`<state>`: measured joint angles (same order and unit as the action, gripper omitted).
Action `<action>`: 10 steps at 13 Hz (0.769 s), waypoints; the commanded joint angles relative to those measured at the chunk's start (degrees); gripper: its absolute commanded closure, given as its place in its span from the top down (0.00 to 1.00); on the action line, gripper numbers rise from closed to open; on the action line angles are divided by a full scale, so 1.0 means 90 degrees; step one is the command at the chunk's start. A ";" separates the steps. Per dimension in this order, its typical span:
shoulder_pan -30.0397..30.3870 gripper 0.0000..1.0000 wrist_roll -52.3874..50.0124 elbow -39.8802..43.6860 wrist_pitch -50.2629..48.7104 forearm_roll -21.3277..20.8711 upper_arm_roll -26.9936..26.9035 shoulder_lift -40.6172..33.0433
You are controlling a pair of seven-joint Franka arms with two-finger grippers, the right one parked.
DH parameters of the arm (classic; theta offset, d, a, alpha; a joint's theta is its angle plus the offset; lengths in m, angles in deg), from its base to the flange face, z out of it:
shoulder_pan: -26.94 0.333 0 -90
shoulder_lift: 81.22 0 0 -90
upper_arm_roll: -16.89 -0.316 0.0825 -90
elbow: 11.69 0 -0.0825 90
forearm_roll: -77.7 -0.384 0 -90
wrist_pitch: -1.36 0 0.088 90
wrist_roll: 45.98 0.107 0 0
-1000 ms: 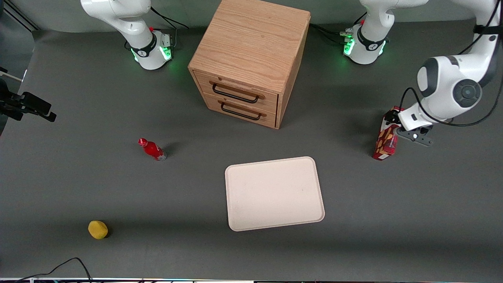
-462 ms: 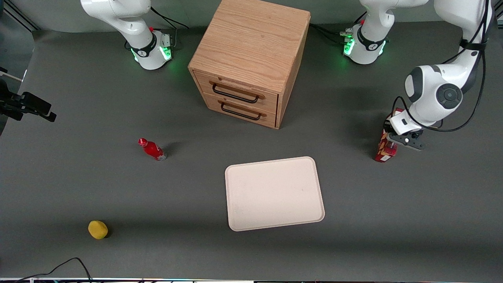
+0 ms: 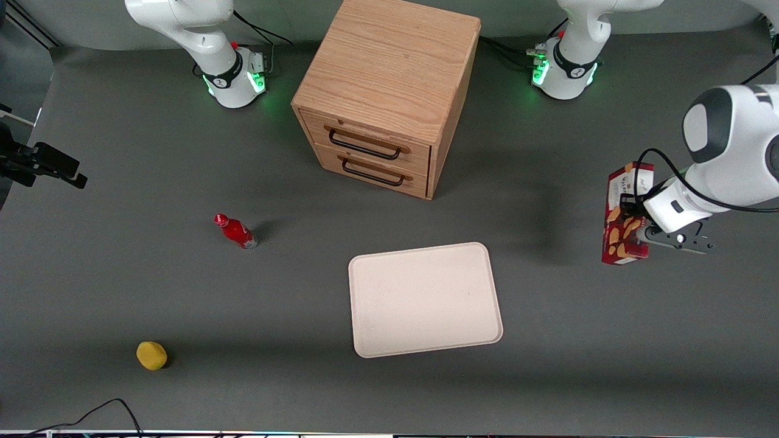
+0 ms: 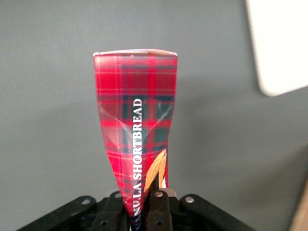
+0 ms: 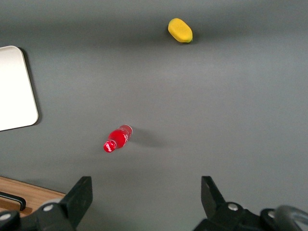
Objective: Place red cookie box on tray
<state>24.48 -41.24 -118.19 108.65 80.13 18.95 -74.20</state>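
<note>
The red cookie box (image 3: pixel 624 214) is a slim dark-red box with cookie pictures, held off the table toward the working arm's end. The left arm's gripper (image 3: pixel 640 226) is shut on it. In the left wrist view the gripper (image 4: pixel 142 208) pinches the box's end, and the tartan side of the box (image 4: pixel 137 120) sticks out away from the jaws. The pale cream-pink tray (image 3: pixel 426 299) lies flat and bare near the middle of the table, nearer the front camera than the cabinet. A corner of the tray shows in the left wrist view (image 4: pixel 281 45).
A wooden two-drawer cabinet (image 3: pixel 389 97) stands at the back middle. A small red bottle (image 3: pixel 236 231) and a yellow lump (image 3: pixel 151 355) lie toward the parked arm's end. A black camera mount (image 3: pixel 42 164) sticks in at that table edge.
The gripper sank over the standing box, then rose with the box in it. Both have shifted toward the working arm's end and a little nearer the front camera.
</note>
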 commanded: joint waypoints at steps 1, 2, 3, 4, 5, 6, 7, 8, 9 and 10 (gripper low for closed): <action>-0.0079 0.00 -0.1906 0.1360 -0.0553 -0.0006 0.0794 0.0722; -0.0089 0.00 -0.2560 0.1790 -0.0535 -0.0006 0.1116 0.1101; -0.0089 0.00 -0.3099 0.2152 -0.0447 -0.0054 0.1448 0.1550; -0.0156 0.00 -0.3578 0.2455 -0.0359 -0.0277 0.1751 0.2067; -0.0234 0.00 -0.4008 0.2709 -0.0049 -0.0763 0.1996 0.2546; -0.0264 0.00 -0.4476 0.2760 0.0505 -0.1154 0.2173 0.2937; -0.0274 0.00 -0.4878 0.2722 0.1168 -0.1477 0.2281 0.3260; -0.0361 0.00 -0.5143 0.2683 0.1610 -0.1790 0.2321 0.3563; -0.0430 0.00 -0.5358 0.2654 0.1914 -0.2015 0.2321 0.3769; -0.0450 0.00 -0.5505 0.2634 0.2217 -0.2230 0.2311 0.3936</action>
<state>21.18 -86.79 -97.65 126.26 63.71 39.50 -42.25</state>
